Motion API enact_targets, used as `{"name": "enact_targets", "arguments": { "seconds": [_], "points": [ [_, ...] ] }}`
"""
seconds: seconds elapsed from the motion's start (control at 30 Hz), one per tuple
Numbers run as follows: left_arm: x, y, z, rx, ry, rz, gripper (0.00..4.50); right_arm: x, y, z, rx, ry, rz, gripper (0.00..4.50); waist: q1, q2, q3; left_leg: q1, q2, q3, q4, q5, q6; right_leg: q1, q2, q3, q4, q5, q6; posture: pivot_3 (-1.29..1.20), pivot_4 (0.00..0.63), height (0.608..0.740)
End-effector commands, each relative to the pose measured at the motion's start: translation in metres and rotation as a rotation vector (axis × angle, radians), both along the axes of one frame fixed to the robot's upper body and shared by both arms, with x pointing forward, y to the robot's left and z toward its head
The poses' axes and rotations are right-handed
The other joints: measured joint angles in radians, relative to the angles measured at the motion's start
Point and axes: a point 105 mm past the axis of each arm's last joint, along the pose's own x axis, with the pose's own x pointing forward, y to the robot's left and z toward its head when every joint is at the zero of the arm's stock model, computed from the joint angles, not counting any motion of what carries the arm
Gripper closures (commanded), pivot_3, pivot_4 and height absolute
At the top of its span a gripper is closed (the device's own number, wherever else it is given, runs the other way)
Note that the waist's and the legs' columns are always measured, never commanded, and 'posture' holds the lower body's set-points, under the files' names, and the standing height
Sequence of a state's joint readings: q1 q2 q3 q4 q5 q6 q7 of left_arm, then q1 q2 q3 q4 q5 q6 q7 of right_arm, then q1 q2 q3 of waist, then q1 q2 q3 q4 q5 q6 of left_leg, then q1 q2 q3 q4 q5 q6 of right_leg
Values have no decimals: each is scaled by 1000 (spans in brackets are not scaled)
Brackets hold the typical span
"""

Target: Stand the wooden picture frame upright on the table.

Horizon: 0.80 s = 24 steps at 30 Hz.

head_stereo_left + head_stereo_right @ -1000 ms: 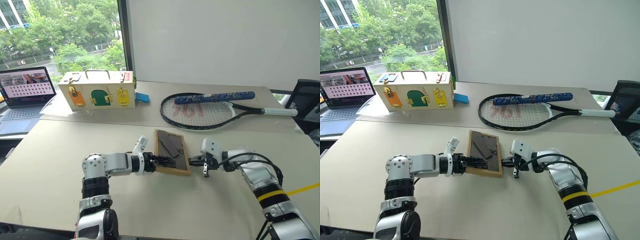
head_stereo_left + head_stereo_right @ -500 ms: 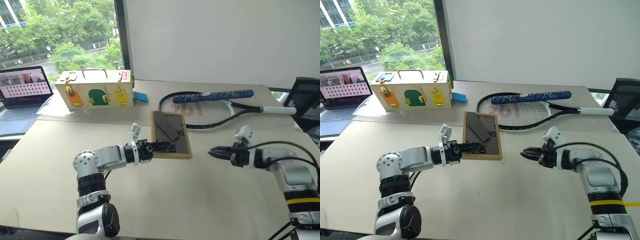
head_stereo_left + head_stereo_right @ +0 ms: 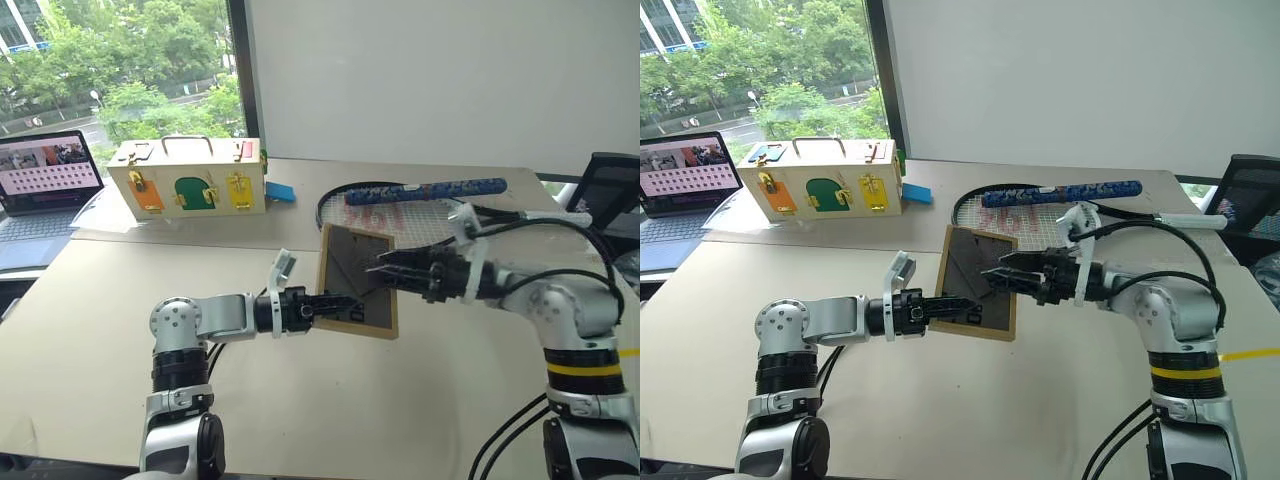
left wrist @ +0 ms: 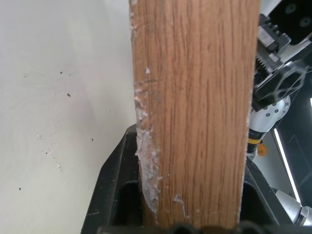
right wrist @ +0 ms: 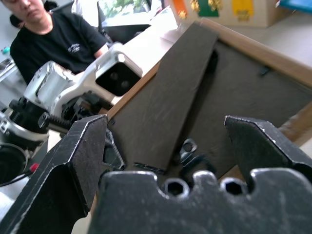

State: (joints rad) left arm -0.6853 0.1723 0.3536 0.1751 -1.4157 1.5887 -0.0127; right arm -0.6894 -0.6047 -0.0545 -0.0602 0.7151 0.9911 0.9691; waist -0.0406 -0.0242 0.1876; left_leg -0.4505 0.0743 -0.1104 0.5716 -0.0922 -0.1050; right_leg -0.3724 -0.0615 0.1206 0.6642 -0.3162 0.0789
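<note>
Wooden picture frame [image 3: 358, 283] hangs in the air over the counter [image 3: 90, 300], tilted, its dark back and fold-out stand [image 5: 168, 105] turned toward us. We see our left claw [image 3: 335, 303] clamped on the frame's left edge; in the left wrist view the light-wood rail [image 4: 195, 107] runs up between that claw's two black fingers [image 4: 109, 185]. Our right claw [image 3: 378, 272] reaches in from the other side with its jaws spread wide, the tips near the stand, and we cannot tell whether they touch it. In the right wrist view both of its fingers [image 5: 78, 161] stand apart with the stand between them.

Farther back on the counter lie a tennis racket [image 3: 400, 210] and a cream box with coloured doors [image 3: 190, 178], with a small blue item [image 3: 282, 193] beside the box. A laptop [image 3: 45, 190] sits open at the far left. A person in a black shirt [image 5: 51, 41] sits behind the scene in the right wrist view.
</note>
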Motion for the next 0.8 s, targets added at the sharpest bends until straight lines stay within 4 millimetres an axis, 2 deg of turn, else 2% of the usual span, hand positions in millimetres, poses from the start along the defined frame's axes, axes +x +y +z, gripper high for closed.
{"name": "enact_targets", "arguments": {
  "seconds": [0.03,0.13,0.2,0.27,0.43,0.57,0.6,0.7,0.73,0.8],
  "points": [
    [-6,-6,20,-73,-71,-44,3380,6,14,-1,-2,-9,31,18,-3,0,0,0,0,0,0,0,0,0,0,0,0,0,0,0,150,720],
    [-4,-4,18,-81,-62,-22,3380,2,26,-4,-7,-25,91,18,-4,0,0,0,0,0,0,0,0,0,0,0,0,0,0,0,150,720],
    [-2,-1,16,-82,-54,-5,3380,-7,33,3,30,-59,163,18,-3,0,0,-1,0,0,0,0,0,0,0,0,0,0,0,0,150,720],
    [0,3,15,-86,-48,13,3380,-14,35,10,48,-180,213,18,1,0,0,-1,0,0,0,0,0,-1,0,0,0,0,0,0,150,720],
    [-2,19,-9,-57,24,72,3380,-17,23,28,141,-317,173,18,-2,0,0,-1,0,0,0,0,0,-1,0,0,0,0,0,0,150,720],
    [2,26,-11,-100,56,118,3380,-21,17,32,154,-354,153,18,-2,0,0,-1,0,0,0,0,0,-1,0,0,0,0,0,0,150,720],
    [3,25,-11,-87,51,126,3380,-19,15,31,142,-368,131,18,-2,0,0,-1,0,0,0,0,0,-1,0,0,1,0,0,0,150,720],
    [1,16,-3,-77,6,97,3380,5,-2,9,-49,-472,-30,18,-1,0,0,-1,0,0,0,0,0,-1,0,0,1,0,0,0,150,720],
    [2,14,1,-92,-1,94,3380,16,-14,0,-135,-505,-98,18,1,0,0,-1,0,0,0,0,0,-1,0,0,0,0,0,0,150,720],
    [4,15,10,-118,-10,88,3380,35,-45,-4,-255,-597,-246,18,5,0,0,-1,0,0,1,0,0,-1,0,0,0,0,0,0,150,720]
  ]
}}
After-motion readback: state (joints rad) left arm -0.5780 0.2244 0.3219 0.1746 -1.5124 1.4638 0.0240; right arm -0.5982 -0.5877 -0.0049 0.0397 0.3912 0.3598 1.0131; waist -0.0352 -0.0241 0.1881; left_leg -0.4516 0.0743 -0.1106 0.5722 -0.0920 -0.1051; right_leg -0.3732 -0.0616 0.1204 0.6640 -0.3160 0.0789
